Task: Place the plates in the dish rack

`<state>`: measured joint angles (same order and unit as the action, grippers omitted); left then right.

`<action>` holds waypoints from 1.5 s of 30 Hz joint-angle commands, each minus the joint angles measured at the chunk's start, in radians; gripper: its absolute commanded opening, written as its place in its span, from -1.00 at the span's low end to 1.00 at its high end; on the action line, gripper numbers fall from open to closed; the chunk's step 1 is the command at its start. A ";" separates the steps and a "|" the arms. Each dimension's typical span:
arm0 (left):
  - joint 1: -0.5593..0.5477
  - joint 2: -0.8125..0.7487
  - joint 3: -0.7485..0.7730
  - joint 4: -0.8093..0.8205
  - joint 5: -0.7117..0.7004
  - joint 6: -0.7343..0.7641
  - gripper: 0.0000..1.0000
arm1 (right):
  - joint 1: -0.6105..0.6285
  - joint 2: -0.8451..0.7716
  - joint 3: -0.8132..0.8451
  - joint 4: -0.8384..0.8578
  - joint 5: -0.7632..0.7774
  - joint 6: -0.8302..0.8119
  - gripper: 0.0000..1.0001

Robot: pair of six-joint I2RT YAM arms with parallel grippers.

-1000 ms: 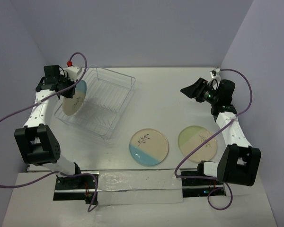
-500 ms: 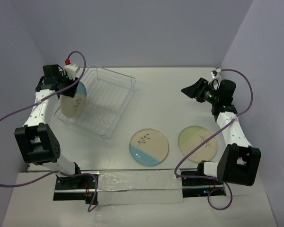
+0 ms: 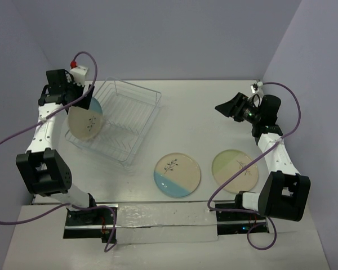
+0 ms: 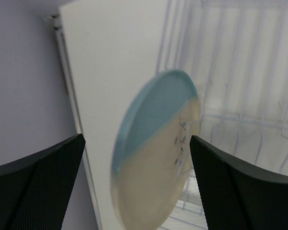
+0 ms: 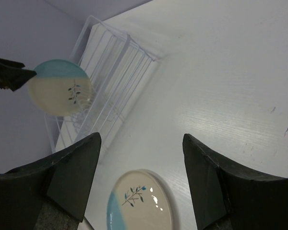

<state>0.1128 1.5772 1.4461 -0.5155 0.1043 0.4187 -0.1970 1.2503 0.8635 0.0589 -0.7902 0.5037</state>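
A cream plate with a light-blue segment stands on edge at the left end of the wire dish rack. My left gripper is just above it, open; in the left wrist view the plate sits between the wide-apart fingers of the gripper, with a gap on the left side. A second blue-segment plate and the pale-green plate lie flat on the table. My right gripper is open and empty, raised above the table's right side.
The rack sits slanted at the back left; its right part holds nothing. The flat blue plate lies at the bottom of my right gripper's view. Purple cables loop beside both arms. Grey walls close the table's back and sides.
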 commanded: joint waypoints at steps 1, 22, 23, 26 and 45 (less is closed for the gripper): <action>-0.005 -0.025 0.182 0.001 -0.174 -0.096 0.99 | -0.007 -0.024 0.020 0.015 -0.025 -0.002 0.55; -0.547 -0.167 0.127 0.285 -0.015 -0.617 0.99 | 0.151 -0.227 -0.159 -0.140 0.185 0.014 0.99; -0.593 -0.157 0.110 0.300 0.000 -0.625 0.99 | 0.176 -0.244 -0.180 -0.160 0.218 0.009 0.99; -0.745 -0.120 0.074 0.288 -0.086 -0.646 0.99 | 0.220 -0.296 -0.237 -0.200 0.275 0.026 0.99; -0.935 -0.070 -0.450 0.372 0.010 -1.045 0.99 | 0.340 -0.270 -0.468 -0.231 0.251 0.029 0.97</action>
<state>-0.8207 1.5308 1.0403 -0.2130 0.0973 -0.5320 0.1348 0.9692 0.4000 -0.1801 -0.5142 0.5535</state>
